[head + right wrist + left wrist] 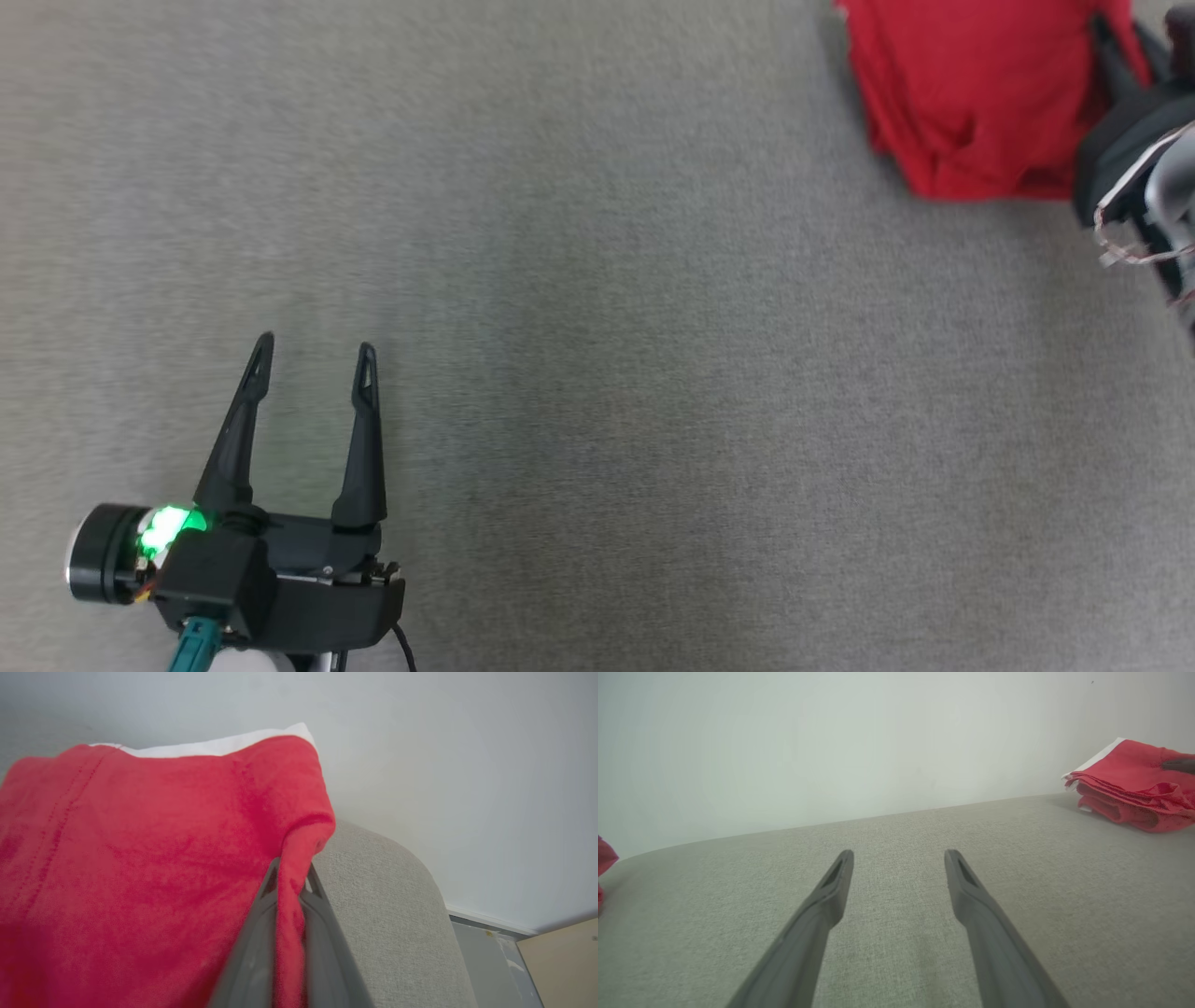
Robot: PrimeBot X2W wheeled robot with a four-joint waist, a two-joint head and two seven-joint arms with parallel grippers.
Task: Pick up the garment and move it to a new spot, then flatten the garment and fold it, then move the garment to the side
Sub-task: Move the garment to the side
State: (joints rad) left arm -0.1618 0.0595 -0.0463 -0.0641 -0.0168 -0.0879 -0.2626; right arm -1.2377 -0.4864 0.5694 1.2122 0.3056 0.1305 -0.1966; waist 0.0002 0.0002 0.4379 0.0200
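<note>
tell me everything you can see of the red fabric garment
The red fabric garment looks soft and knit, folded into a loose stack of layers with wrinkled edges and a white strip along one side. It lies at the far right of the grey woven surface. The right gripper is shut on a pinched fold of it.

Grey woven surface, pale wall behind it

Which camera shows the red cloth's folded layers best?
The left wrist view: the red cloth sits side-on, layers stacked. The head view cuts it at the edge; the right wrist view is a close-up, pinched by the right hand.
</note>
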